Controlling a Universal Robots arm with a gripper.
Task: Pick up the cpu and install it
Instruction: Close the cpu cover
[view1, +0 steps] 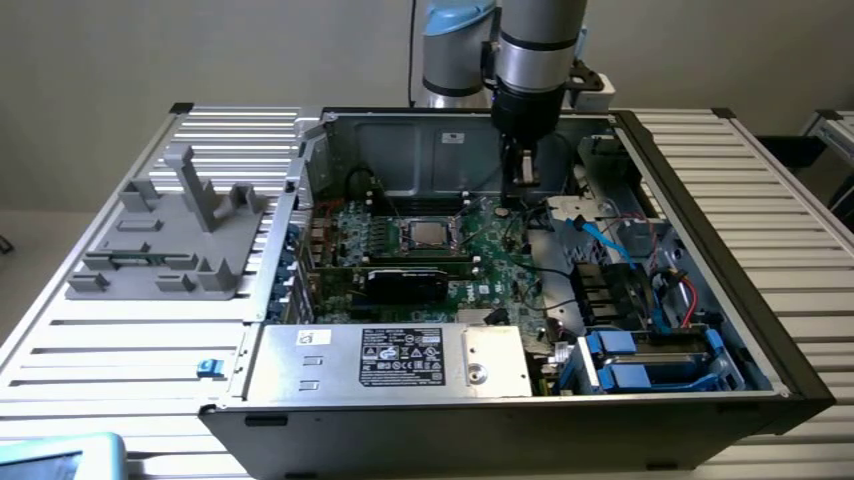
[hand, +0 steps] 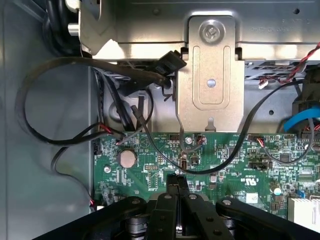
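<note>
1. Claw (view1: 525, 196) is closed, fingertips pressed together with nothing seen between them. It hangs upright inside the open computer case (view1: 727, 210), low over the motherboard (view1: 501, 262) near the case's back wall.
2. The cpu (view1: 427, 235) lies flat within the socket frame (view1: 399, 222) at mid-board, on the exterior view's left of the claw and apart from it.
3. In the wrist view the claw (hand: 176, 181) stands close to loose black cables (hand: 50, 141) and a metal bracket (hand: 211, 80).
4. A grey fixture (view1: 174, 235) stands on the surface (view1: 120, 350) outside the case.
5. Judgement: the chip looks placed, but whether it is fully seated cannot be told. The empty claw is working in a tight, cabled corner. Done well, any travel keeps the claw upright and above the cable loops, with no sideways sweep at board height, since a snagged lead could drag on the connectors.
</note>
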